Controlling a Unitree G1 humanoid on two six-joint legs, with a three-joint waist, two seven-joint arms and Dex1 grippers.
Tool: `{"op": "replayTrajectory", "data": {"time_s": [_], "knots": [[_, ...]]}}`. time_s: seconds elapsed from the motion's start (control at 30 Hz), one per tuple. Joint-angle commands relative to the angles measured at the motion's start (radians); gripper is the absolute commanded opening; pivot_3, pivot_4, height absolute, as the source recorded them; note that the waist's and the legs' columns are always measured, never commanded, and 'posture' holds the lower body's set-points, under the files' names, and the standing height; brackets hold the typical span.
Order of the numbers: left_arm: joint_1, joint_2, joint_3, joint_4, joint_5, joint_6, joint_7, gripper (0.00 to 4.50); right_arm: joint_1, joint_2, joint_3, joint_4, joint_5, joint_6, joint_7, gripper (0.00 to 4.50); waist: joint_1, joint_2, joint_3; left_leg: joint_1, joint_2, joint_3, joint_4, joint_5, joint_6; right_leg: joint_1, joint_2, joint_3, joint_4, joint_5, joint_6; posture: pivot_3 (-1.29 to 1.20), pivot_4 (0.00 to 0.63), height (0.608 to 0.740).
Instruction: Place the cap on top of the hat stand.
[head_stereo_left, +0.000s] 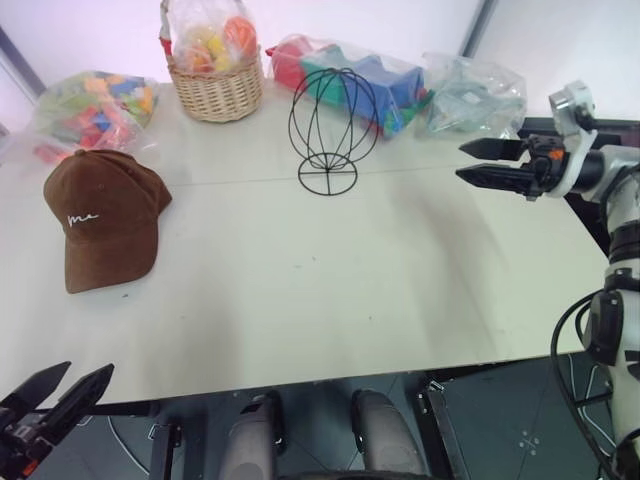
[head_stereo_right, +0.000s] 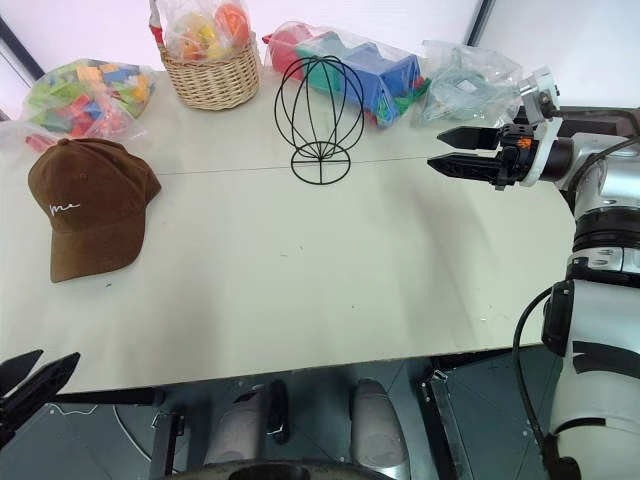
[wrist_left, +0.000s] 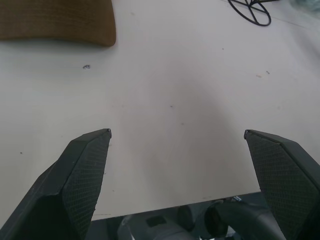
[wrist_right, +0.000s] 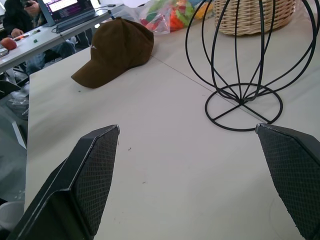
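The brown cap lies flat on the white table at the robot's left, crown up, its curved brim pointing toward the near edge and its small white embroidery facing the robot. It is not held and nothing touches it. The black wire hat stand stands upright toward the far middle of the table, well apart from the cap, its globe-shaped cage bare and its ring base flat on the surface. Behind the stand sits a clear bag of blue, green and red blocks; to the left of that a woven wicker basket holds bagged coloured items, and a further bag of coloured blocks lies at the far left, just behind the cap. Another clear bag rests at the far right. The left gripper hangs low above the near left edge of the table, its two black fingers spread wide and empty; the left wrist view shows only bare table between them, with the cap's brim ahead. The right gripper is raised above the right side of the table, pointing toward the stand, its fingers likewise spread wide and holding nothing.
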Motion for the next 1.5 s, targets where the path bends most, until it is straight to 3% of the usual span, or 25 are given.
{"op": "replayTrajectory", "data": {"time_s": [0.03,1.13,1.27,1.37,1.5], "knots": [[0.016,0.0,0.003,-0.021,-0.004,-0.023,-0.009,4.46,-0.02,-0.014,-0.01,-0.016,0.013,-0.01,-0.002,4.5,0.0,0.0,0.0,0.0,0.0,0.0,0.0,0.0,0.0,0.0,0.0,0.0,0.0,0.0,0.0,0.0,0.15,0.74],[-0.033,0.027,-0.011,0.021,0.057,-0.058,0.03,4.46,-0.057,0.011,-0.007,0.043,-0.001,-0.053,-0.05,4.5,0.0,0.0,0.0,0.0,0.0,0.001,0.0,0.0,0.0,0.0,0.0,0.0,0.0,0.0,0.0,0.0,0.15,0.74],[-0.111,0.069,0.028,0.126,0.222,-0.136,0.092,4.46,-0.04,0.022,0.006,-0.06,0.048,0.032,0.007,4.5,0.002,0.0,0.0,0.001,0.001,0.0,0.0,0.0,0.0,0.0,0.001,0.0,0.002,0.0,0.0,0.0,0.15,0.74],[-0.131,0.122,0.025,0.222,0.42,-0.231,0.089,4.46,0.032,0.036,0.029,-0.313,0.152,0.187,0.03,4.5,0.0,0.0,0.0,0.001,0.002,0.001,0.001,0.0,0.0,0.001,0.001,0.0,0.005,0.0,0.0,0.0,0.15,0.74],[-0.171,0.195,-0.018,0.31,0.7,-0.391,0.111,4.46,0.118,0.082,-0.007,-0.637,0.327,0.399,-0.044,4.5,0.004,0.0,0.0,0.0,0.005,0.003,0.0,0.0,0.0,-0.004,0.002,0.0,0.008,0.0,0.0,0.0,0.15,0.74]]}}
